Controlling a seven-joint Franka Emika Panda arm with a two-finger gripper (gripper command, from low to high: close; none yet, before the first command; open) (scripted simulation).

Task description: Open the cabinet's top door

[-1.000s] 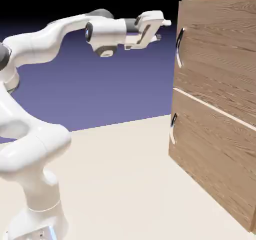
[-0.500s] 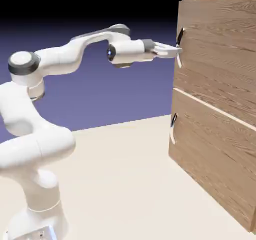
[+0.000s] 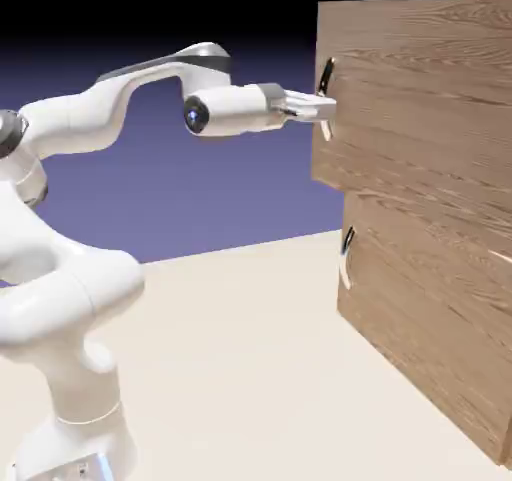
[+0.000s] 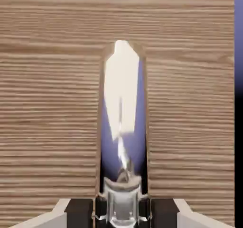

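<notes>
The brown wood-grain cabinet (image 3: pixel 430 309) fills the exterior view's right side. Its top door (image 3: pixel 420 99) stands out from the cabinet front, its left edge well left of the lower panel. My gripper (image 3: pixel 322 109) is shut on the top door's curved dark-and-silver handle (image 3: pixel 326 77) near that edge. In the hand view the top door (image 4: pixel 47 127) fills the frame with wood grain. The shiny handle (image 4: pixel 121 94) runs up the middle, gripped at its base by my gripper (image 4: pixel 122 208).
The lower door (image 3: pixel 440 329) is shut, with its own small handle (image 3: pixel 346 254) at its left edge. The pale table (image 3: pixel 250 359) stretches in front of the cabinet. My arm's base (image 3: pixel 80 399) stands at the lower left.
The gripper reached the top handle, closed on it, then drew back toward the exterior view's left. The top door's handle edge has come out from the cabinet front.
</notes>
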